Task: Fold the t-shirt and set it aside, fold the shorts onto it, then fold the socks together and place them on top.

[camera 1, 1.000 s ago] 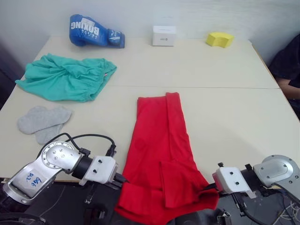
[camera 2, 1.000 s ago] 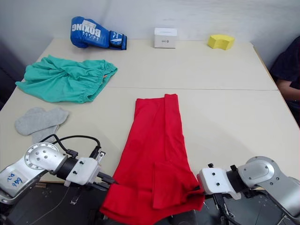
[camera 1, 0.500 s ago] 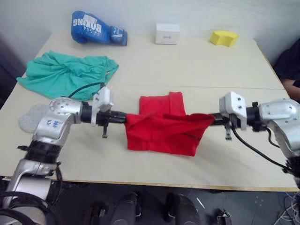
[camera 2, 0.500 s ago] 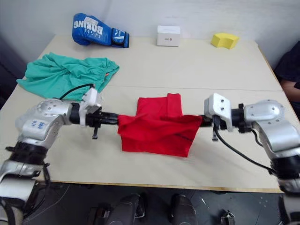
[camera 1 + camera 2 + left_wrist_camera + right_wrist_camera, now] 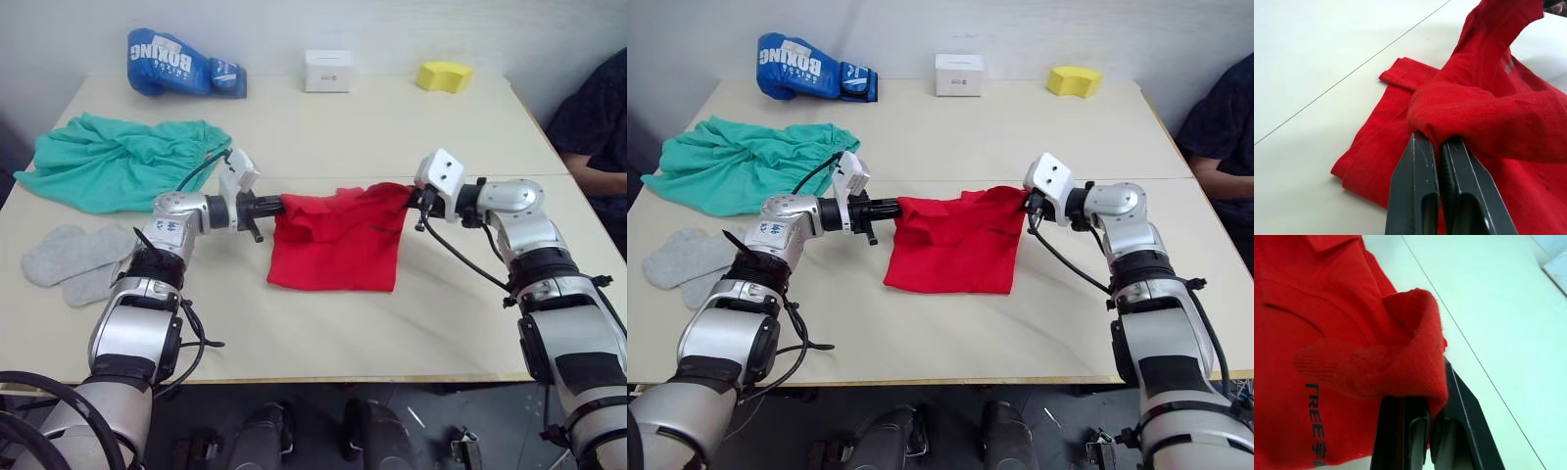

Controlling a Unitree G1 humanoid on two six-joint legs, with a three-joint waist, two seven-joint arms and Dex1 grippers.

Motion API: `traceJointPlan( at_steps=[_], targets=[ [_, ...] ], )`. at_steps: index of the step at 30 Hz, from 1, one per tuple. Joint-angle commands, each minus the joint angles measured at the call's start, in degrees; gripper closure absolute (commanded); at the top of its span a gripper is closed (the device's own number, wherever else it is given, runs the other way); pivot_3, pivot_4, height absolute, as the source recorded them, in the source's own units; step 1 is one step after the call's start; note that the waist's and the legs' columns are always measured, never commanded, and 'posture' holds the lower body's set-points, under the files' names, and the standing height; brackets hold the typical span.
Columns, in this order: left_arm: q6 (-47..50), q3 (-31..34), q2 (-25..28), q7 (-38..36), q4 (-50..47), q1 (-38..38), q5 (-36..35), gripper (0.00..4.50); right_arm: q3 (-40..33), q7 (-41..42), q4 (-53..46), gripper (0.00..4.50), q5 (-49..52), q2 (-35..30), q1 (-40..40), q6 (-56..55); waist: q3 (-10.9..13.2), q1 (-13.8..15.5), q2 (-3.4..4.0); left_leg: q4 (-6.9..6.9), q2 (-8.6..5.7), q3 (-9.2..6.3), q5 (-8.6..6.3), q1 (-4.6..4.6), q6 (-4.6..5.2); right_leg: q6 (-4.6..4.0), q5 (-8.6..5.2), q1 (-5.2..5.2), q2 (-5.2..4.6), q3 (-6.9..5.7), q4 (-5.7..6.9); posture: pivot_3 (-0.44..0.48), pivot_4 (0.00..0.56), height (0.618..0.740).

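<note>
The red t-shirt [image 5: 335, 245] lies doubled over in the middle of the table, its upper layer stretched between both grippers. My left gripper [image 5: 280, 206] is shut on its left corner, and the left wrist view has red cloth [image 5: 1484, 117] bunched over the closed fingers [image 5: 1415, 191]. My right gripper [image 5: 409, 196] is shut on the right corner, the cloth [image 5: 1396, 357] draped over its fingers [image 5: 1410, 431]. The teal-green shorts [image 5: 113, 162] lie crumpled at the far left. Two light grey socks [image 5: 67, 259] rest flat at the left, nearer the front edge.
A blue boxing glove [image 5: 176, 64], a small white box [image 5: 328, 70] and a yellow block [image 5: 443, 75] line the table's far edge. A person's dark sleeve [image 5: 593, 117] shows at the right side.
Both grippers lifted the shirt's near end from the front edge and carried it toward the far end, folding the shirt in half. The shirt now lies much shorter.
</note>
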Motion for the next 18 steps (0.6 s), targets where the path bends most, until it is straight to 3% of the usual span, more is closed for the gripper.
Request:
traceJointPlan(
  at_steps=[1,6,13,18],
  targets=[
    [-0.49,2.96,0.20,1.12,0.53,-0.74,0.06,4.50,-1.00,-0.54,2.84,4.48,-1.07,1.59,-1.81,-3.35,0.00,-0.08,0.00,0.00,0.02,0.00,0.01,0.04,-0.01,0.00,0.00,0.00,0.00,0.02,0.03,0.000,0.150,0.740],
    [0.51,4.23,0.49,1.67,-0.84,1.26,0.28,4.50,-1.18,-1.51,5.85,4.48,-2.69,3.98,-2.80,-4.79,0.00,-0.04,0.01,0.00,0.01,0.01,0.02,0.07,-0.03,-0.02,-0.01,0.00,-0.01,0.08,0.09,0.000,0.150,0.740],
    [6.68,7.33,2.24,0.71,-10.21,7.25,-2.03,4.50,-1.26,-6.12,8.85,4.48,-5.01,5.85,-4.51,-5.78,0.01,-0.25,0.02,-0.02,0.02,-0.01,0.02,0.07,-0.04,-0.04,-0.02,-0.01,-0.01,0.16,0.09,0.000,0.150,0.740],
    [4.65,7.55,2.09,6.46,-10.98,8.90,0.59,4.50,-1.39,-11.09,11.79,4.48,-6.64,7.87,-5.44,-3.48,0.00,-0.25,0.02,-0.01,0.02,-0.03,0.02,0.07,-0.06,-0.06,-0.03,-0.01,-0.03,0.25,0.12,0.000,0.150,0.740]
  ],
)
